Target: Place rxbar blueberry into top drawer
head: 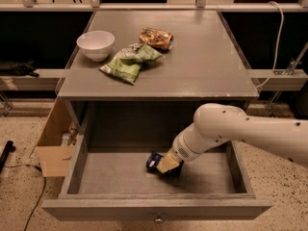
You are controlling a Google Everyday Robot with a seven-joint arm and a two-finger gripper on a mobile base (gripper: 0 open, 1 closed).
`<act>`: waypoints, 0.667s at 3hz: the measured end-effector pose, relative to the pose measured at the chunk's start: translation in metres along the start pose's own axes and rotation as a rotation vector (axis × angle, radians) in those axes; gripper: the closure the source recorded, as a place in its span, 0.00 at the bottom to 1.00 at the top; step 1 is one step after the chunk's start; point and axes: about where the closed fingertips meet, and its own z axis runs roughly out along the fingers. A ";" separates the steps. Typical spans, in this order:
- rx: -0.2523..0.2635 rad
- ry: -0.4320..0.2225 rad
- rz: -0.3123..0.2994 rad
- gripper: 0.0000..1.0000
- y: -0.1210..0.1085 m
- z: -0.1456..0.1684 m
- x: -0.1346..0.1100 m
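Observation:
The top drawer [96,179] is pulled open below the grey tabletop, with a small round knob [157,220] on its front. The rxbar blueberry [155,160], a dark navy-blue bar, lies on the drawer floor near the middle, partly hidden by my hand. My gripper [169,165] reaches down into the drawer from the right on a white arm and sits right at the bar, low over the drawer floor.
On the tabletop [207,66] stand a white bowl [96,44], a green chip bag [130,61] and an orange-brown snack packet [155,37]. A cardboard box [54,148] stands on the floor left of the drawer. A cable [276,42] hangs at the right.

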 end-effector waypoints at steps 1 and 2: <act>0.000 0.000 0.000 0.34 0.000 0.000 0.000; 0.000 0.000 0.000 0.12 0.000 0.000 0.000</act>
